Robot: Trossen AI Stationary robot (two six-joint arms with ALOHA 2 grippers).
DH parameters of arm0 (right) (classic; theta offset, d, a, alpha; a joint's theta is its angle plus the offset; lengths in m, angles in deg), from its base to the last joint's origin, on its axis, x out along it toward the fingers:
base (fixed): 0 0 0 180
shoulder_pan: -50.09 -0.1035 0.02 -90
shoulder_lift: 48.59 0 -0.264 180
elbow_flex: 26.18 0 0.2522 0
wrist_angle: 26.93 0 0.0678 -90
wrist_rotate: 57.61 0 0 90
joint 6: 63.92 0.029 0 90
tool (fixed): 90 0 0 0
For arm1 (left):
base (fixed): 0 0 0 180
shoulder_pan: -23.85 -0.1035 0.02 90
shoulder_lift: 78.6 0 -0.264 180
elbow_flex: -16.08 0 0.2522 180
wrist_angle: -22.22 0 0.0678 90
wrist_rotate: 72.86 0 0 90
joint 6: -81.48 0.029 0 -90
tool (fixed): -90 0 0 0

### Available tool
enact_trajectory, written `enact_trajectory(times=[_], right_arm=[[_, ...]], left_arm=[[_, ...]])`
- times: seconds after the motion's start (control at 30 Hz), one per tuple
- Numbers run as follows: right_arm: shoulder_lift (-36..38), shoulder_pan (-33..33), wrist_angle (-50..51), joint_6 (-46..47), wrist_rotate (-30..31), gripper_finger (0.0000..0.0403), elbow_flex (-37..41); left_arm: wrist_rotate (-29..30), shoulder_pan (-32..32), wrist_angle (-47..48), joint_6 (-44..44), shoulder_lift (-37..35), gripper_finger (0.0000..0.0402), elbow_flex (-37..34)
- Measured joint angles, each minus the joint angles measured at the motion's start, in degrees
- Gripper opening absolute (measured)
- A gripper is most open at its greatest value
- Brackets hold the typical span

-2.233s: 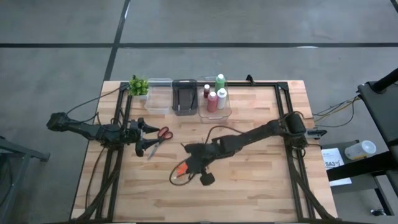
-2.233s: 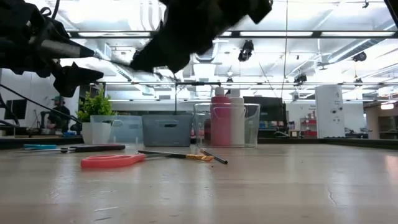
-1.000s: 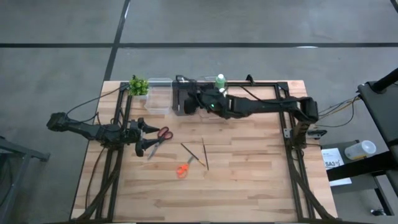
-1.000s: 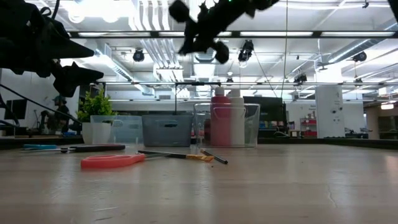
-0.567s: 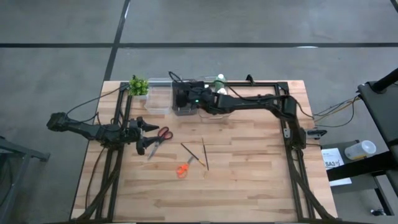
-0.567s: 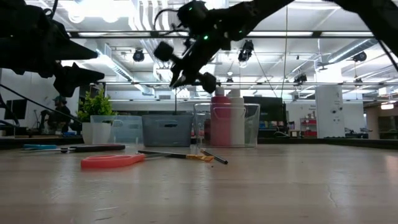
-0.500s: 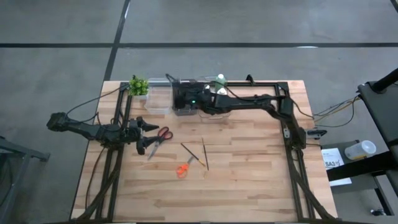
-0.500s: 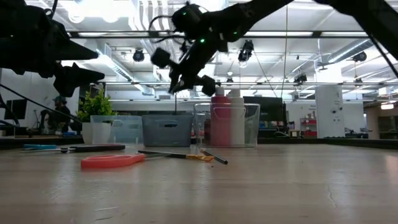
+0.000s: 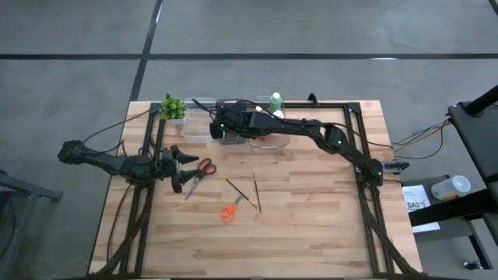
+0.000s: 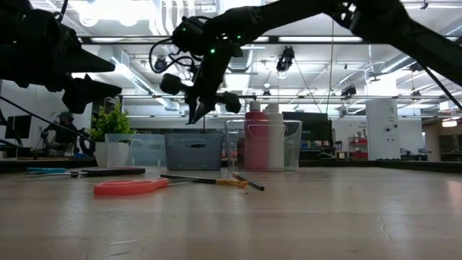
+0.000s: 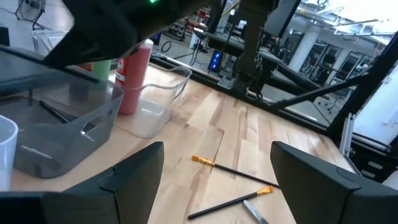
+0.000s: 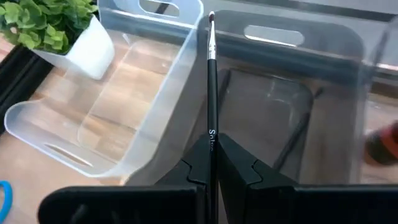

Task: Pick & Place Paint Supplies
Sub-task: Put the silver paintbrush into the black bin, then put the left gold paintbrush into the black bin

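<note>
My right gripper (image 9: 220, 126) (image 10: 196, 114) is shut on a thin dark-handled brush (image 12: 211, 81). It hovers at the far edge, above the wall between the clear bin (image 12: 149, 106) and the dark bin (image 12: 323, 43). Other dark brushes (image 12: 298, 137) lie inside the dark bin. My left gripper (image 9: 187, 169) (image 11: 214, 180) is open and hangs just above the red-handled scissors (image 9: 204, 166). Two brushes (image 9: 237, 192) (image 9: 257, 192) and an orange tool (image 9: 227, 212) lie flat on the table. The bottles (image 10: 256, 141) stand in another clear bin. My right gripper pinches the brush by its handle (image 12: 212, 140) between the two fingers (image 12: 239, 165). The brush runs on forward, in line with the fingers. The fingers slant down from above, and the brush is lifted clear, with its bristle tip (image 12: 211, 17) pointing away from the gripper.
A small potted plant (image 9: 173, 106) stands at the far left corner beside the clear bin (image 9: 198, 128). The dark bin (image 9: 231, 138) and the bottle bin (image 9: 268, 138) line the far edge. A blue tool (image 10: 45, 170) lies on the left side. Bare wood spreads over the near half.
My right gripper, shut on the brush throughout, has travelled toward the far edge, from over the middle of the table to above the dark and clear bins. It has stayed at about the same height and tipped its fingers downward. The left arm has kept still.
</note>
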Motion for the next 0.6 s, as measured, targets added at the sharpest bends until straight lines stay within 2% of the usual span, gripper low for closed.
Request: enact_trajectory(times=[0.2,0.43,0.6], right_arm=[[-2.6,0.5,2.7,0.2,-2.6,0.0018,-3.9],[-2.4,0.7,2.7,-2.2,-2.7,0.0094,-3.1],[-2.3,0.7,2.6,-2.6,-2.7,0.0114,-3.0]], left_arm=[[0.3,0.0,0.0,0.0,0.4,0.0303,0.0],[0.4,0.0,0.0,0.0,0.7,0.0303,0.0],[0.4,0.0,0.0,0.0,0.7,0.0303,0.0]])
